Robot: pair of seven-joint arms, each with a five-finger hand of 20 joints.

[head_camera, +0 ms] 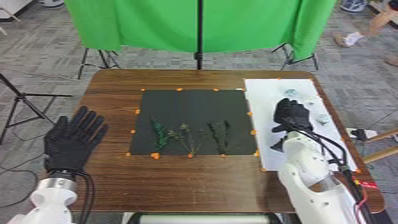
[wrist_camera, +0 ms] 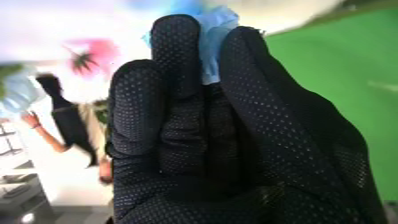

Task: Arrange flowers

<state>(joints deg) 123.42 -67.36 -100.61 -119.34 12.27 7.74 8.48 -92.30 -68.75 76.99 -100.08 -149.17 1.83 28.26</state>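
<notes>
In the head view, my left hand (head_camera: pixel 73 140) is held above the table's left side with its fingers straight. My right hand (head_camera: pixel 291 114) is over the white sheet, close to a pale blue flower (head_camera: pixel 290 93). Two more blooms, one pale (head_camera: pixel 310 100) and one bluish (head_camera: pixel 322 118), lie to its right. In the right wrist view, my right hand (wrist_camera: pixel 187 112) has light blue petals (wrist_camera: pixel 218 25) pinched at its fingertips; a pink flower (wrist_camera: pixel 99 50) and another pale blue one (wrist_camera: pixel 18 92) are farther off. Green sprigs (head_camera: pixel 160 134) and dark stems (head_camera: pixel 219 136) lie on the black sheet.
The black sheet (head_camera: pixel 182 107) lies mid-table, held at its edges by orange marks, with the white sheet (head_camera: pixel 271 155) along its right side. Brown wood (head_camera: pixel 178 185) shows around them. A green cloth (head_camera: pixel 142 25) hangs on stands beyond the far edge.
</notes>
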